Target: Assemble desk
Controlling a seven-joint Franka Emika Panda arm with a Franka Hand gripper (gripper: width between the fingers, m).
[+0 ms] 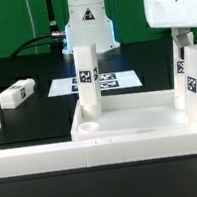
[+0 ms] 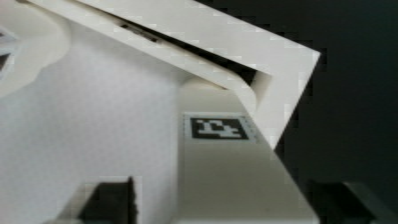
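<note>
Black matte table (image 1: 38,114). Carried:
- thin flat white marker board (image 1: 57,89), back centre
- short white tagged block leg (image 1: 16,93), lying loose toward exterior view's left
- wide white rimmed plastic desk top (image 1: 140,123), foreground
- long low white rail (image 1: 34,160), nearest edge

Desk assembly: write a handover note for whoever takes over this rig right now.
Gripper: open, jaws either side of the right leg, not clamped.
Desk top: lies rim-up at the front of the table.
Done: the right leg and the middle leg stand upright in the desk top.
Left: the loose leg lies on the table at the exterior view's left, still to fit. Whether the standing legs are fully seated cannot be told.
</note>
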